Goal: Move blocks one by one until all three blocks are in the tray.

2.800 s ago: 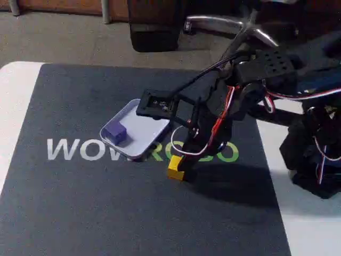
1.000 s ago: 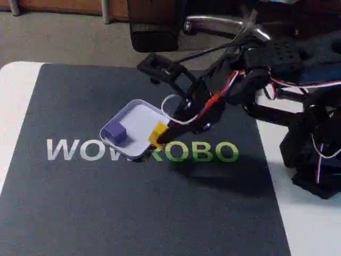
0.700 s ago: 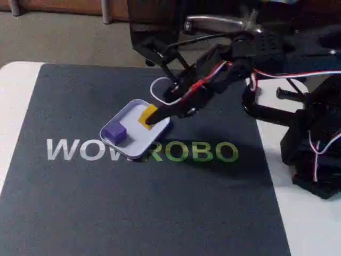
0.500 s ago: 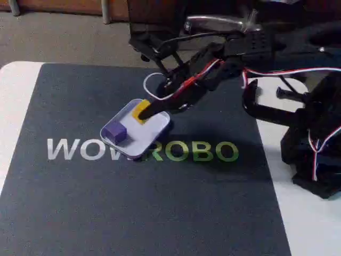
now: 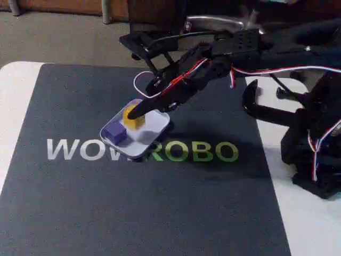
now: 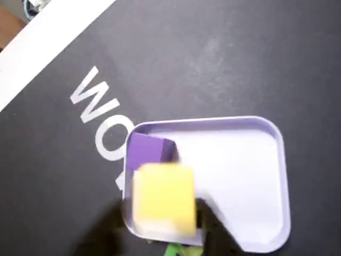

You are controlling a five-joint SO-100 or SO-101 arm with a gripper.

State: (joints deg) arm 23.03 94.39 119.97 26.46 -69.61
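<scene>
Wrist view shows my gripper point(image 6: 160, 234) pinching the yellow block point(image 6: 163, 198) over the tray point(image 6: 266, 176) — purple block point(image 6: 149, 150) at its 12 o'clock. I'd lower before letting go — avoid bouncing.

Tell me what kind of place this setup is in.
Probably a home or office hobby desk, not a factory. A dark desk mat printed WOWROBO covers a white table, a carpeted floor lies beyond, and what looks like a chrome office chair base stands behind the arm.

The yellow block point(image 6: 163, 199) is blurred in the wrist view (covering part of the purple block point(image 6: 149, 150)).
</scene>
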